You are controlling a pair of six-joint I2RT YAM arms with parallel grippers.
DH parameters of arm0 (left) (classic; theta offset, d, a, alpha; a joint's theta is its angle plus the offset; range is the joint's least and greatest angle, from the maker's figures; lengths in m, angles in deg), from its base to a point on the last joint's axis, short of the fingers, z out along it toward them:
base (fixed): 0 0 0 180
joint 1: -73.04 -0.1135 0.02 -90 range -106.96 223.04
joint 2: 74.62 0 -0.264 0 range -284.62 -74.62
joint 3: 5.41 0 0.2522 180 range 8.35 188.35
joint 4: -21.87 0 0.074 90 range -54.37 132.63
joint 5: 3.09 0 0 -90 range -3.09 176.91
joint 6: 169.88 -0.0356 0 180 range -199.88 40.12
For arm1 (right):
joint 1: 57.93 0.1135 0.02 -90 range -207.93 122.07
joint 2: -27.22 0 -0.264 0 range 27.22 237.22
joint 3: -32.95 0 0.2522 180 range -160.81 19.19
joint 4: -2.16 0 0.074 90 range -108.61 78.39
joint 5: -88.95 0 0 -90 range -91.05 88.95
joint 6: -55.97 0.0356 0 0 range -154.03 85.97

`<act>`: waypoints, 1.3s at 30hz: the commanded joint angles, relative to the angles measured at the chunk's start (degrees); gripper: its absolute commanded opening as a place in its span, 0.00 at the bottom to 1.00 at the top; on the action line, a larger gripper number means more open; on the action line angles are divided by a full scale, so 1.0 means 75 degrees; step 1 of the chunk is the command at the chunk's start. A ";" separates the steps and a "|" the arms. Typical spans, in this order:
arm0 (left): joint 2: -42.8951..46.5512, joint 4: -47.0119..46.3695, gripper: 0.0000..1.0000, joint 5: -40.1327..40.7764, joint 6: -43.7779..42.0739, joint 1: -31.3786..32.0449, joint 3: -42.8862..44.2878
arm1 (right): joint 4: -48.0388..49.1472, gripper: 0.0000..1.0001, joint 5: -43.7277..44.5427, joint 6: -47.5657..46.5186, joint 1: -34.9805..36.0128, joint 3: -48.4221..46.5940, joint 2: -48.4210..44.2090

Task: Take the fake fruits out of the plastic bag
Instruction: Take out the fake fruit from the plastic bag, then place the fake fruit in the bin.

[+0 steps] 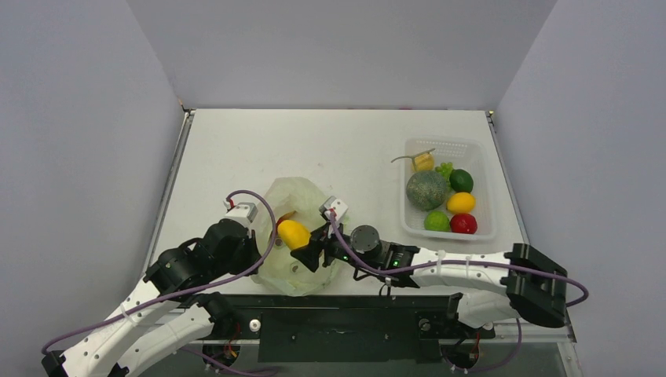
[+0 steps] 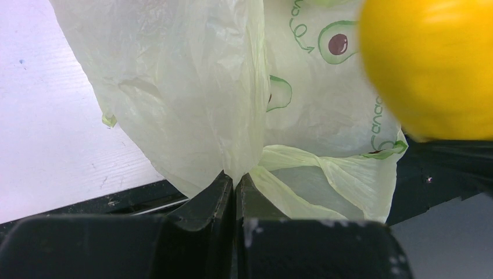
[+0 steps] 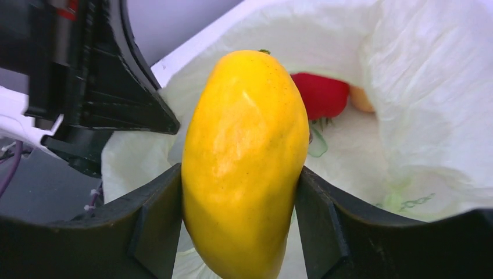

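Observation:
The pale green plastic bag [image 1: 298, 206] lies near the table's front edge, its mouth open. My left gripper [image 2: 235, 180] is shut on a fold of the plastic bag [image 2: 192, 99] at its left rim. My right gripper [image 3: 239, 180] is shut on a yellow mango-shaped fake fruit [image 3: 244, 157], held at the bag's mouth; it also shows in the top view [image 1: 293, 233] and at the upper right of the left wrist view [image 2: 430, 64]. Inside the bag lie a red fruit [image 3: 321, 94] and an orange one [image 3: 361, 100], partly hidden.
A white mesh basket [image 1: 471, 147] stands at the right, holding a large mottled melon [image 1: 426, 190], a yellow pear with stem [image 1: 422, 161], and green, yellow and red fruits. The table's black front rail [image 1: 369, 302] runs just below the bag.

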 commanded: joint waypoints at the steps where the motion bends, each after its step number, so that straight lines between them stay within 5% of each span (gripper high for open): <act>1: -0.0045 -0.0181 0.00 0.0097 0.0068 0.0053 0.0043 | -0.0655 0.00 0.1072 -0.1034 -0.0056 0.0273 -0.1383; 9: -0.0083 -0.0181 0.00 0.0102 0.0070 0.0071 0.0041 | -0.1255 0.00 0.3712 -0.1113 -0.0917 0.0924 -0.3345; 17: -0.0083 -0.0194 0.00 0.0079 0.0058 0.0113 0.0040 | -0.3057 0.00 0.5118 0.0896 -0.4129 0.0010 -0.3085; 23: -0.0030 -0.0170 0.00 0.0132 0.0108 0.0127 0.0032 | -0.4123 0.00 0.4020 0.1684 -0.6350 -0.0685 -0.2166; 28: -0.0041 -0.0181 0.00 0.0122 0.0088 0.0146 0.0031 | -0.4642 0.02 0.1971 0.1646 -0.7729 -0.1578 -0.1023; 39: -0.0068 -0.0197 0.00 0.0118 0.0002 0.0188 0.0056 | -0.5433 0.33 0.0135 0.0513 -0.9429 -0.2912 0.1440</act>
